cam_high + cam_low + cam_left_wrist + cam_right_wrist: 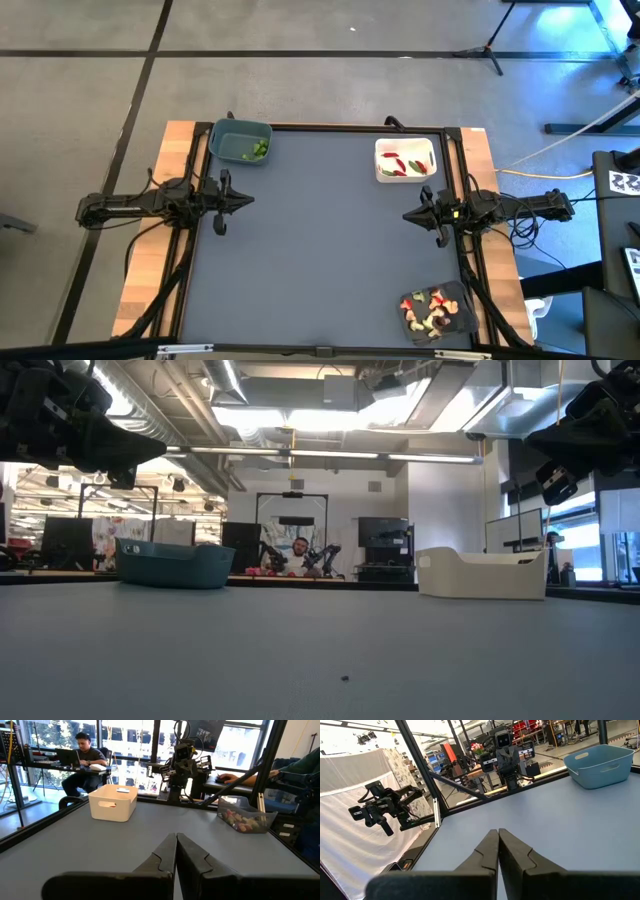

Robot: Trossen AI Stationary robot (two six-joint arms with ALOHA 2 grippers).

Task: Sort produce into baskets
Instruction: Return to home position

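Observation:
A blue-grey basket [241, 140] at the table's far left holds green produce [257, 151]. A white basket [405, 160] at the far right holds red and green produce [404, 166]. A dark shallow basket [439, 311] at the near right holds mixed produce [428, 309]. My left gripper [250, 200] hovers shut at the table's left edge, pointing level toward the right. My right gripper [407, 214] hovers shut at the right edge, pointing level toward the left. Neither is near a basket.
The grey mat [320, 250] lies bare between the arms. A black frame rail [330, 128] borders the mat, with wooden table edges outside it [150, 250]. People sit at desks beyond the table [85, 762].

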